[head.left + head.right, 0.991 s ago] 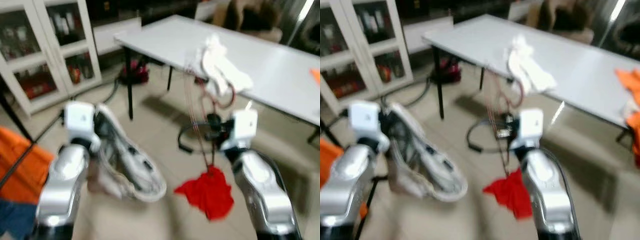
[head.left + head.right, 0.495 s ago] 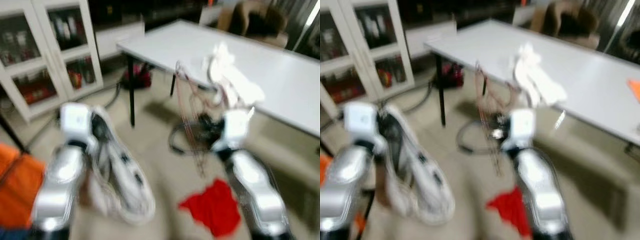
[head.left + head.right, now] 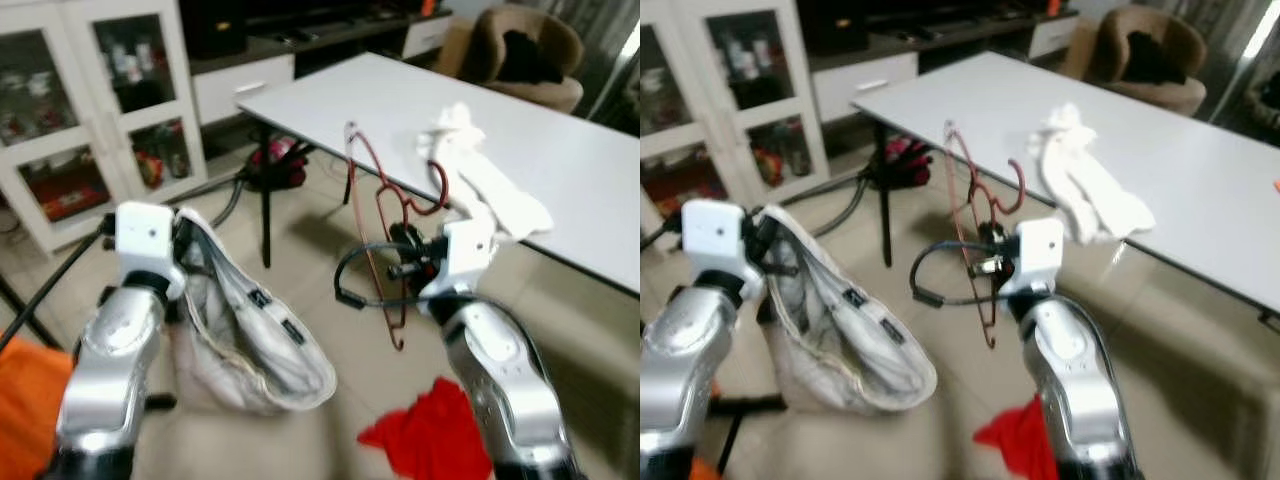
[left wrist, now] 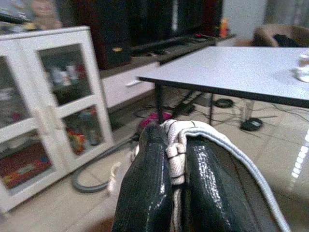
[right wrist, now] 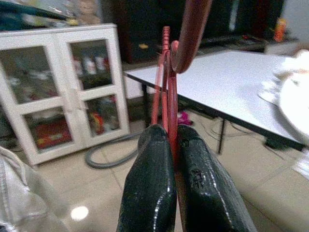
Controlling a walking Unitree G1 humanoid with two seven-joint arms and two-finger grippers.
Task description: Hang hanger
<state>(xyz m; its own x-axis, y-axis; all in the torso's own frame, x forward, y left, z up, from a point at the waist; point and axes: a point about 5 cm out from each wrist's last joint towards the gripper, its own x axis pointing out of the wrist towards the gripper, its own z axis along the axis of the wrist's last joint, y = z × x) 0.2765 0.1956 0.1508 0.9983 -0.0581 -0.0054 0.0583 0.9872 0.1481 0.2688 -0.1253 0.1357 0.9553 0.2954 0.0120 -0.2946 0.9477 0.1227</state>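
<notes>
We see our right gripper with jaws clenched on the red hanger, held upright just before the desk, while our left gripper pinches a white bag.

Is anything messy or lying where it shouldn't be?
Yes. A red cloth lies crumpled on the floor beside the right arm, not on the table. A white garment sits bunched on the table. The right gripper pinches a red hanger; the left gripper pinches a white bag's edge.
</notes>
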